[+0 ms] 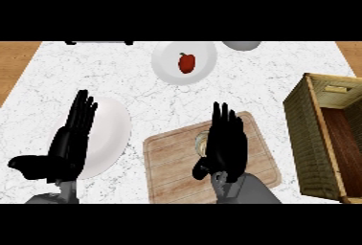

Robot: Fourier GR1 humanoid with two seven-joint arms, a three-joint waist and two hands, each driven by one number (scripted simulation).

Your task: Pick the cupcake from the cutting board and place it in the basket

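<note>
A wooden cutting board (170,167) lies on the marble counter at the lower middle. The cupcake (202,142) stands on it, mostly hidden behind my right hand (228,143); only its pale left edge shows. That hand hovers over the board with fingers straight, just to the cupcake's right, and holds nothing. The woven basket (305,134) stands at the right edge, its dark inside open upward. My left hand (71,139) rests open at the left, fingers up, in front of a white plate.
A white plate (113,129) lies behind the left hand. Another white plate (170,64) with a red pepper (186,62) sits at the back middle. A grey bowl (243,45) shows at the top edge. Wooden floor borders the counter's far corners.
</note>
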